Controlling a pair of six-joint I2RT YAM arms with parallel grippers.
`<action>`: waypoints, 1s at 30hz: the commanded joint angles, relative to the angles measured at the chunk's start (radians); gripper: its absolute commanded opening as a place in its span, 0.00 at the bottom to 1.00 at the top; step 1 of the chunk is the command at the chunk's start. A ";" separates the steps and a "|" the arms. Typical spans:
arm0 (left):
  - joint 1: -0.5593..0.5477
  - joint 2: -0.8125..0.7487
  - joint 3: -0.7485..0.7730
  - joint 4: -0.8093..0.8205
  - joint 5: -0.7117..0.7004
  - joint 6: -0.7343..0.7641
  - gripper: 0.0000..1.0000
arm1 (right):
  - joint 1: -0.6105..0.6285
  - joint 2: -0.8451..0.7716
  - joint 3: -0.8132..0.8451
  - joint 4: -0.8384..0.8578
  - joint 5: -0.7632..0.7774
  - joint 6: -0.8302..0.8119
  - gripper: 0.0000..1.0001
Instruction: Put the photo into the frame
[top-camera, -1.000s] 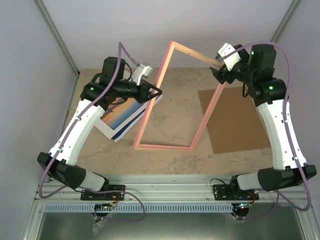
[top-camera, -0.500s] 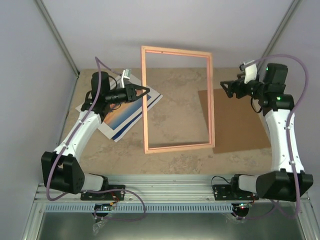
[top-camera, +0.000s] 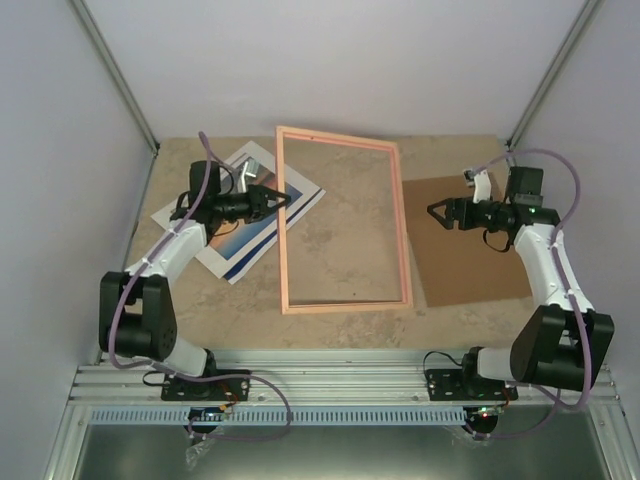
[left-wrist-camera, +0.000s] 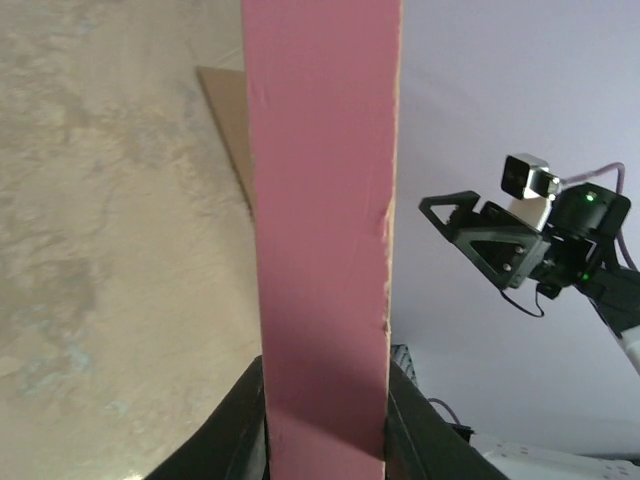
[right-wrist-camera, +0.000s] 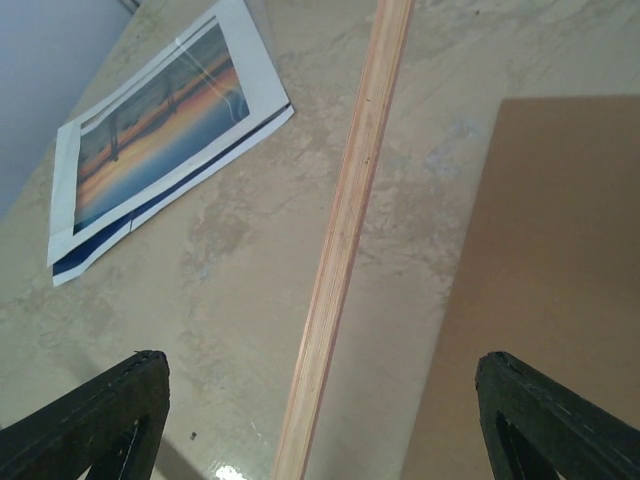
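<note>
Fingers (left-wrist-camera: 236, 432) of your left gripper (top-camera: 283, 196) clamp the pink frame's (top-camera: 345, 303) left rail toward the table's (top-camera: 340, 200) far edge; your right gripper (top-camera: 432, 214) gapes empty. Likely light and stiff: hold a rail.

We see a pink frame (top-camera: 345, 303), its edge pale wood; the photo (top-camera: 245, 240) shows an orange sunset over blue water inside a white border. The cardboard sheet (top-camera: 470, 260) is plain brown, the table (top-camera: 340, 230) mottled beige.
</note>
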 joint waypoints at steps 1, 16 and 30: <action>0.019 0.043 0.008 -0.024 0.055 0.090 0.00 | -0.003 0.029 -0.057 0.064 -0.048 0.032 0.84; 0.032 0.335 0.099 -0.097 -0.042 0.149 0.00 | -0.058 0.116 -0.091 0.095 -0.066 0.076 0.84; -0.024 0.505 0.217 -0.147 -0.144 0.186 0.14 | -0.064 0.147 -0.099 0.119 -0.069 0.098 0.84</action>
